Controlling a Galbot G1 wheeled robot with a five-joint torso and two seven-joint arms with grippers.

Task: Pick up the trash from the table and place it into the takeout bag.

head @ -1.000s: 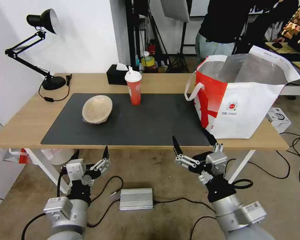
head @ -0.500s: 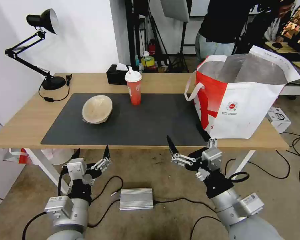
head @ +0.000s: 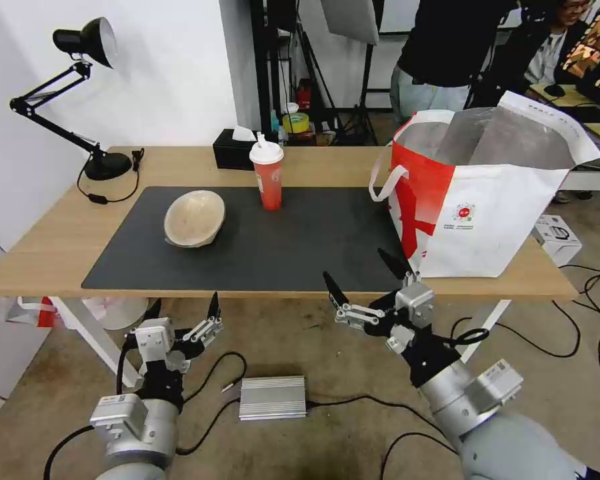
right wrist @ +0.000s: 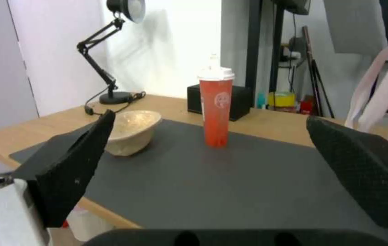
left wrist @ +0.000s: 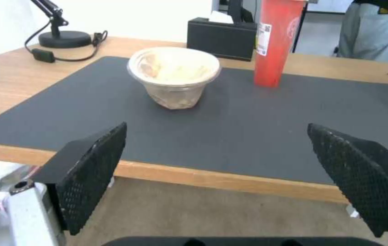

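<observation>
A beige pulp bowl (head: pixel 195 218) lies tilted on the left of the dark mat (head: pixel 300 247) on the table (head: pixel 47 247). A red paper cup (head: pixel 267 175) with a white lid stands at the mat's back edge. The white-and-red takeout bag (head: pixel 487 193) stands open at the table's right end. My left gripper (head: pixel 183 310) hangs open below the front edge, facing the bowl (left wrist: pixel 174 77) and cup (left wrist: pixel 273 44). Near the bag's front corner, my right gripper (head: pixel 361 273) is open at the front edge, and its wrist view faces the cup (right wrist: pixel 215 109) and bowl (right wrist: pixel 132 131).
A black desk lamp (head: pixel 80 87) stands at the table's back left, and a black tissue box (head: pixel 232 150) sits behind the cup. On the floor lie a silver box (head: pixel 272 397), cables and a small white box (head: pixel 557 237) to the right.
My right gripper has risen and shifted left, from below the bag's front corner up to the table's front edge. The left arm, bowl, cup and bag have stayed put.
</observation>
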